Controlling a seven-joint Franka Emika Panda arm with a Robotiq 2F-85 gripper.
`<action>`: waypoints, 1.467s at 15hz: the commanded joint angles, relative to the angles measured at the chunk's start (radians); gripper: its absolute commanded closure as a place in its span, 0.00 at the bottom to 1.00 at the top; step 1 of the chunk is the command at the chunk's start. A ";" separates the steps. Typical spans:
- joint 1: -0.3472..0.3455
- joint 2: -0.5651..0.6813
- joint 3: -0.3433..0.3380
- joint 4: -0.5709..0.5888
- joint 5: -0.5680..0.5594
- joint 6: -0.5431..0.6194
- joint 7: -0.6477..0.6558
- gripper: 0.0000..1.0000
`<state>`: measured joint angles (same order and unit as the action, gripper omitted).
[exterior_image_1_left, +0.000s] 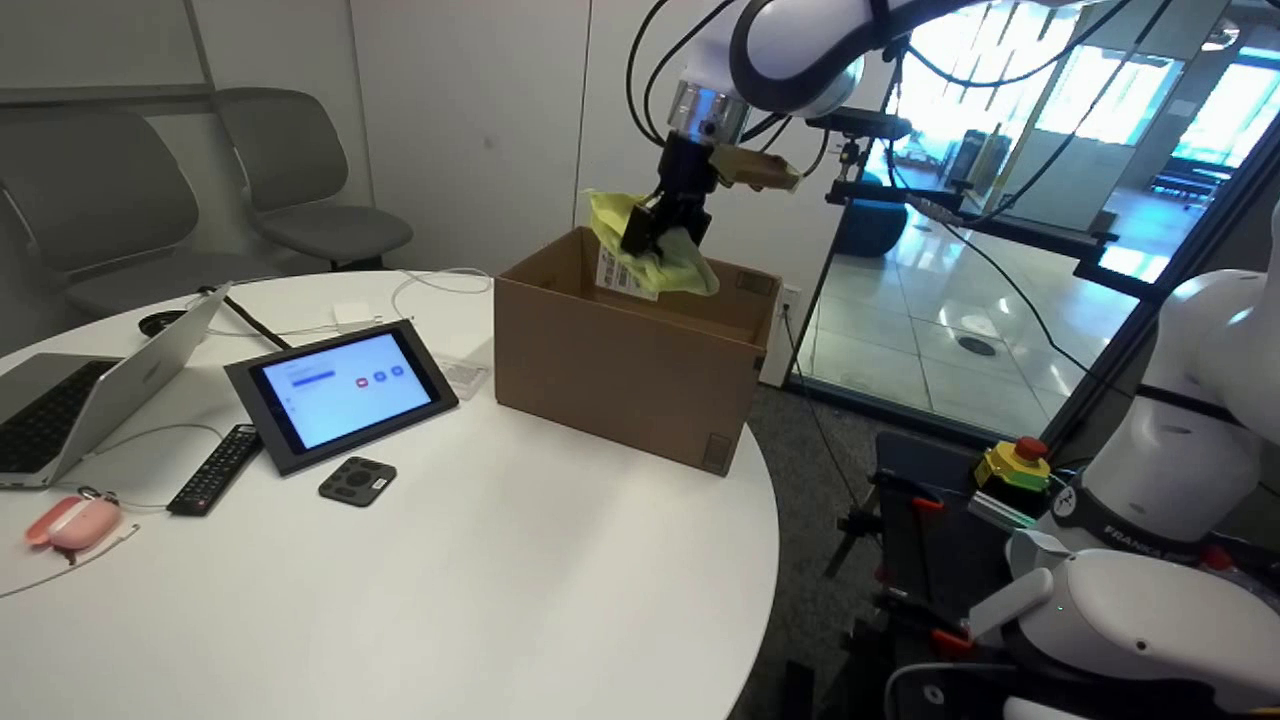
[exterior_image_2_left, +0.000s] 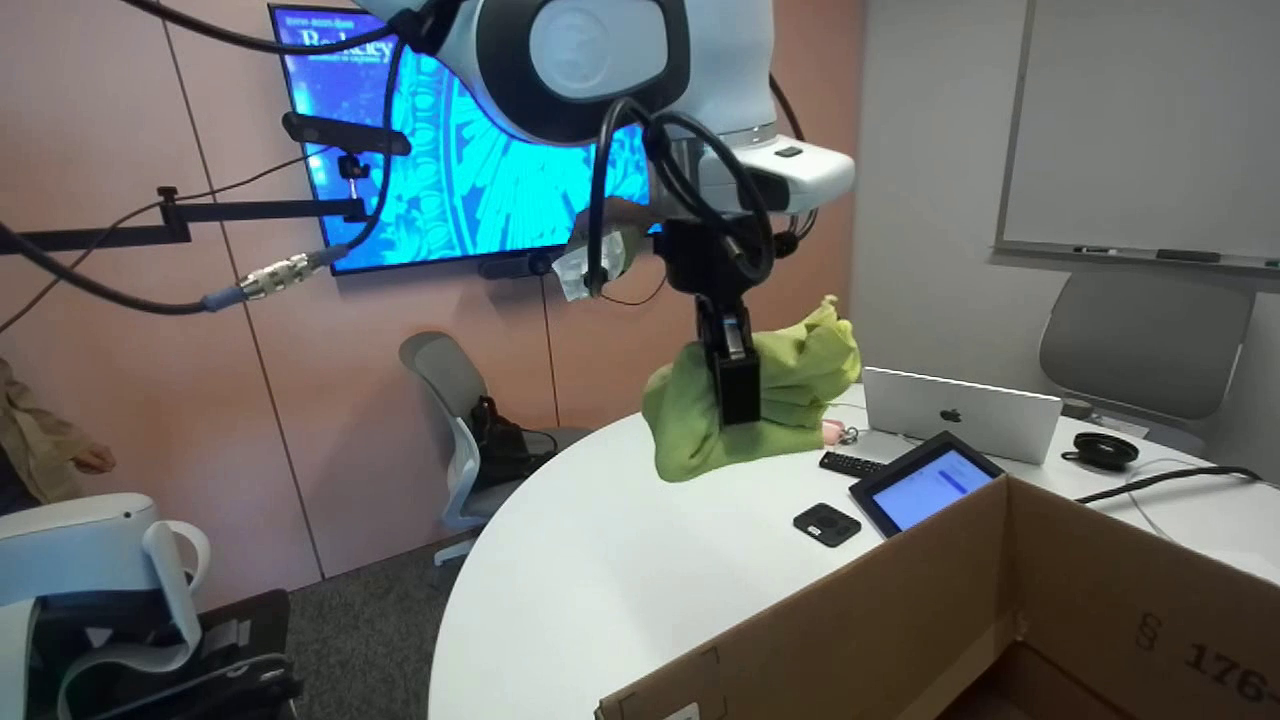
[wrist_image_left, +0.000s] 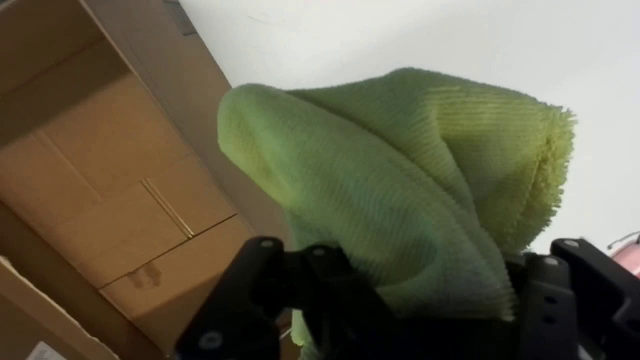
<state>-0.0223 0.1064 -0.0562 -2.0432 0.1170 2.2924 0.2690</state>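
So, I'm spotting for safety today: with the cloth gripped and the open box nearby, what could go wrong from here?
1. The green cloth hangs in loose folds around the gripper that holds it, so a low move might catch it on the rim of the cardboard box.
2. That box stands near the edge of the white table; a knock could perhaps push it off.
3. Black cables loop out above the gripper and might snag during a turn.
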 joint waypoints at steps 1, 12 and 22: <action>-0.044 0.029 -0.032 0.057 0.068 -0.043 0.082 1.00; -0.109 0.323 -0.110 0.267 0.175 0.008 0.343 1.00; -0.166 0.522 -0.138 0.384 0.176 0.006 0.459 1.00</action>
<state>-0.1766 0.5831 -0.1890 -1.7101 0.2705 2.3063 0.7071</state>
